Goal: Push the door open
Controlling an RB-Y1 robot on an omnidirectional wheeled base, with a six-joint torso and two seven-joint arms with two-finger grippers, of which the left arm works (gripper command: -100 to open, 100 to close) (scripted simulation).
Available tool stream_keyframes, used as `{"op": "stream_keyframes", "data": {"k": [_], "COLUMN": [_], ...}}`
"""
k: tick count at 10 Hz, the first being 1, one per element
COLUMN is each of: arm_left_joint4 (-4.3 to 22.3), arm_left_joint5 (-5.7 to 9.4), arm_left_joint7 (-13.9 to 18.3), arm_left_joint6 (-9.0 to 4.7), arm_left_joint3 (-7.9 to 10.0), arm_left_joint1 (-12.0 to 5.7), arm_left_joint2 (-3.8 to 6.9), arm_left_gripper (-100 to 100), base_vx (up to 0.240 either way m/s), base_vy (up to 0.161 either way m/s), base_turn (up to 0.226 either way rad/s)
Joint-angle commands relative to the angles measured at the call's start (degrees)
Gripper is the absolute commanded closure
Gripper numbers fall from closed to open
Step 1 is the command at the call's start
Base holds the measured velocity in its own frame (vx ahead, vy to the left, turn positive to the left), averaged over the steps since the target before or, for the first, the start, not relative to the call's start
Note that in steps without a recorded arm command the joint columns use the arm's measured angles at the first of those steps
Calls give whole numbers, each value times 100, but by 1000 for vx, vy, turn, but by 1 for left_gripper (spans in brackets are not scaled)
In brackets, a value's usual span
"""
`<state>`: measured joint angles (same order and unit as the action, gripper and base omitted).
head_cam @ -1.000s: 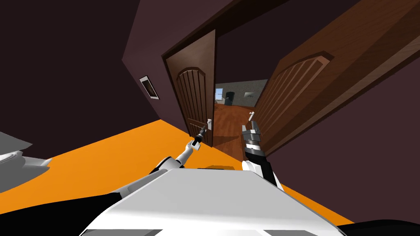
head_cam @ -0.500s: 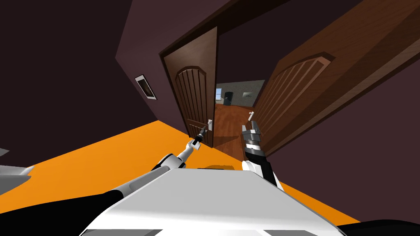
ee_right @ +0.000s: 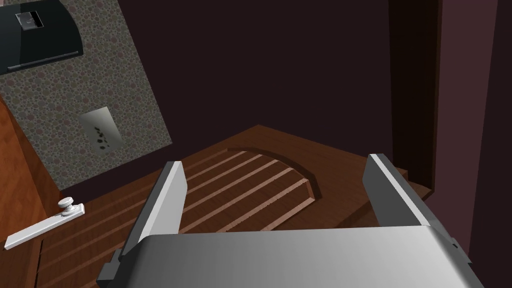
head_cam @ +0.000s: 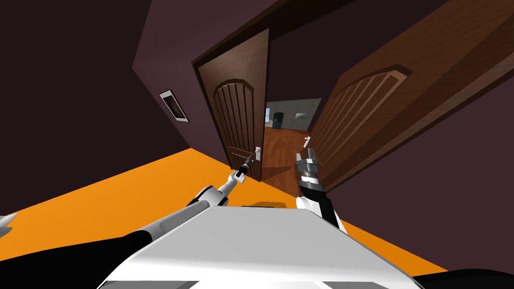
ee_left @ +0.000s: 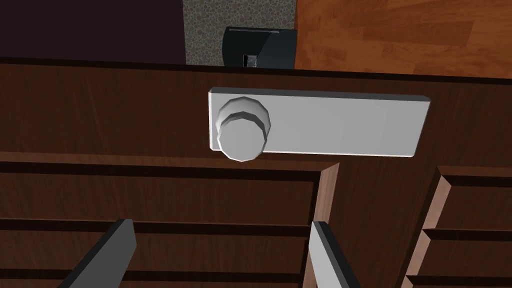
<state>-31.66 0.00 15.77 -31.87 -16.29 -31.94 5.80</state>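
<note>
A brown double doorway is seen ahead, set in a dark wall (head_cam: 75, 75), with both leaves standing partly open and a gap left between them. Through the gap a wooden floor (head_cam: 281, 145) and a dark cabinet (head_cam: 278, 119) against a far speckled wall are seen.

The left door (head_cam: 236, 125) is the one being worked on. Its grey plate (ee_left: 340, 125) is fixed near the free edge, and a round knob (ee_left: 243, 131) is carried at one end of that plate. The left gripper (head_cam: 246, 163) is held out on a stretched arm at the door's face, just beside the plate. In the left wrist view its fingers (ee_left: 120, 245) are spread wide, with nothing held between them, and are pointed at the panelled wood next to the knob. Whether the tips are touching the wood cannot be told.

The right gripper (head_cam: 307, 153) is raised near the right door (head_cam: 361, 110), close to that leaf's own small white handle (head_cam: 308, 140). Its fingers (ee_right: 172, 190) are also spread wide and empty, and the ribbed arched panel of the right door is seen between them.

An orange floor (head_cam: 125, 195) is laid on the near side of the doorway, and a small framed plate (head_cam: 174, 106) is mounted on the wall left of the doors.
</note>
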Motion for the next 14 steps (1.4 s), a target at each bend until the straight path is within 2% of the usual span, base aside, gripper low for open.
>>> {"op": "stream_keyframes", "data": {"k": [1,9,10,14], "arm_left_joint4": [9,41,41,41], "arm_left_joint5": [7,35,35,35], "arm_left_joint7": [-19,-92,-92,-92], "arm_left_joint6": [-5,-23,-23,-23], "arm_left_joint3": [25,122,122,122], "arm_left_joint1": [5,26,26,26], "arm_left_joint2": [0,-25,-25,-25], "arm_left_gripper": [-100,-100,100,100], "base_vx": [116,177,-8,-8], "base_vy": [-25,-64,3,5], "base_turn": [-39,-23,3,-7]}}
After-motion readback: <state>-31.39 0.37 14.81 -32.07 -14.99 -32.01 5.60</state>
